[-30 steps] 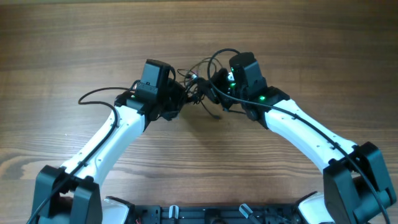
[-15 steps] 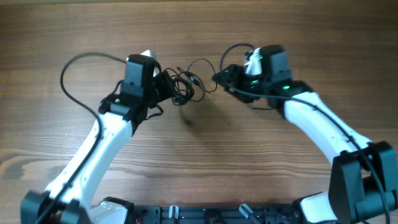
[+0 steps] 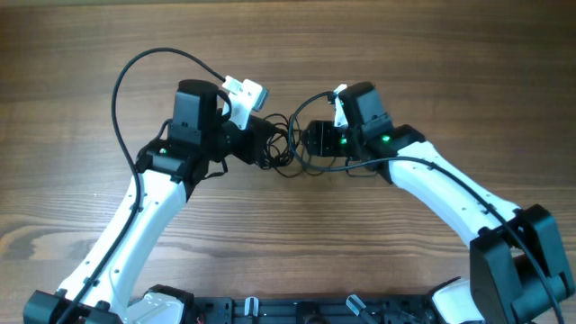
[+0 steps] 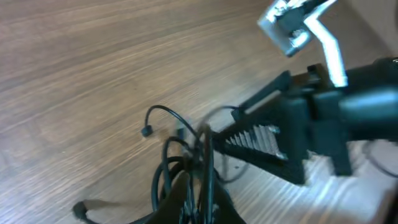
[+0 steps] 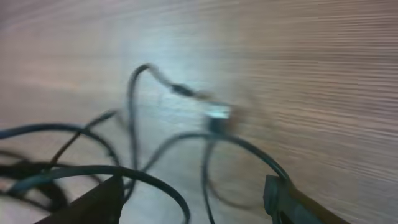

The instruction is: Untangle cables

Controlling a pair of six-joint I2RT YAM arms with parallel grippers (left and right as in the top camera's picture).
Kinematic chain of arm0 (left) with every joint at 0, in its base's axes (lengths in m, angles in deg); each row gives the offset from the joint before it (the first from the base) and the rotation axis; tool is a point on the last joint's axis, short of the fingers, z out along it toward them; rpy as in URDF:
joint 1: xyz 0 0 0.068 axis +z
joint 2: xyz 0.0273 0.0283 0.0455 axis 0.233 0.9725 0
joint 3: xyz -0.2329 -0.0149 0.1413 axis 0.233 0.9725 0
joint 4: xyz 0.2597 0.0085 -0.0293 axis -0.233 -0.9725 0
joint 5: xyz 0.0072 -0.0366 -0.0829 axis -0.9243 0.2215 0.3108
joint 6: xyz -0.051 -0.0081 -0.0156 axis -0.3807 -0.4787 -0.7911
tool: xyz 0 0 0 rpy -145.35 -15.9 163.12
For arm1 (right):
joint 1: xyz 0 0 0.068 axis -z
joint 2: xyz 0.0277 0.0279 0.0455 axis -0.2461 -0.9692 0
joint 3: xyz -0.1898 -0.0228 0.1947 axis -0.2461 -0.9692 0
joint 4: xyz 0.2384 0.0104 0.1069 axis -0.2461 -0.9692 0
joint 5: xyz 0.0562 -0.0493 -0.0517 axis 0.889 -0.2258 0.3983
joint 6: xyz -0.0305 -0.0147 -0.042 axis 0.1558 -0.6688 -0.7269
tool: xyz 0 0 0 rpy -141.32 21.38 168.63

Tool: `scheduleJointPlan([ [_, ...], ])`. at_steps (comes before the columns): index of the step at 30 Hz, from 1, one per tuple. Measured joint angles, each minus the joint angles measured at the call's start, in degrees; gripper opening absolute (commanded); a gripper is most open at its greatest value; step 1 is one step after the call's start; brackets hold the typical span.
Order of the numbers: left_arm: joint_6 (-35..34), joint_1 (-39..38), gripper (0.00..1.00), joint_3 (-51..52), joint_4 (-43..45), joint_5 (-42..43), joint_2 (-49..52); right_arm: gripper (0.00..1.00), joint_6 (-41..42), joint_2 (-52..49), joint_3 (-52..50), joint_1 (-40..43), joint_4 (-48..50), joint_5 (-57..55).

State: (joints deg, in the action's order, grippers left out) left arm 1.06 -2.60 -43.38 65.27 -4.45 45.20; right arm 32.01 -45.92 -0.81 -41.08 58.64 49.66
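Note:
The cables (image 3: pixel 286 155) are a small knot of thin dark cords between the two grippers at the table's middle. My left gripper (image 3: pixel 267 144) is shut on several strands of the knot; in the left wrist view the cords (image 4: pixel 163 155) run up between its closed fingers (image 4: pixel 186 196), and one free plug end (image 4: pixel 147 130) curls out to the left. My right gripper (image 3: pixel 310 142) faces it from the right with its jaws open. In the right wrist view, loose cable loops (image 5: pixel 134 93) and a small plug (image 5: pixel 217 115) lie in front of and between the spread fingers (image 5: pixel 99 202), and nothing is pinched.
The left arm's thick black cable (image 3: pixel 121 85) arcs over the wooden table (image 3: pixel 432 72) at the upper left. A white mount (image 3: pixel 245 90) sticks up from the left wrist. The right gripper's ribbed pad (image 4: pixel 261 138) sits close in front of the left wrist camera.
The arms pulled apart, then came back together. The right gripper opened, let go of the cable and moved lower beside the knot. The left gripper stayed shut on the cables.

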Motion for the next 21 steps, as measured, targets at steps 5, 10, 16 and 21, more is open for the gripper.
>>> scheduleJointPlan([
  [5, -1.0, 8.2, 0.04, 0.0, 0.2, 18.9, 0.0, 0.84, 7.2, 0.0, 0.0, 0.0, -0.1, -7.7],
  [10, -1.2, 15.2, 0.04, 0.0, -2.4, 37.0, 0.0, 0.77, 12.4, 0.0, 0.0, 0.7, 2.1, -6.7],
  [16, -1.5, 19.0, 0.04, 0.0, -5.6, 33.8, 0.0, 0.83, -0.1, 3.7, 0.0, 1.5, 2.3, 7.4],
  [21, -8.3, 19.2, 0.04, 0.0, -5.0, 33.4, 0.0, 0.84, -12.0, 5.4, 0.0, -1.3, 3.2, 18.8],
])
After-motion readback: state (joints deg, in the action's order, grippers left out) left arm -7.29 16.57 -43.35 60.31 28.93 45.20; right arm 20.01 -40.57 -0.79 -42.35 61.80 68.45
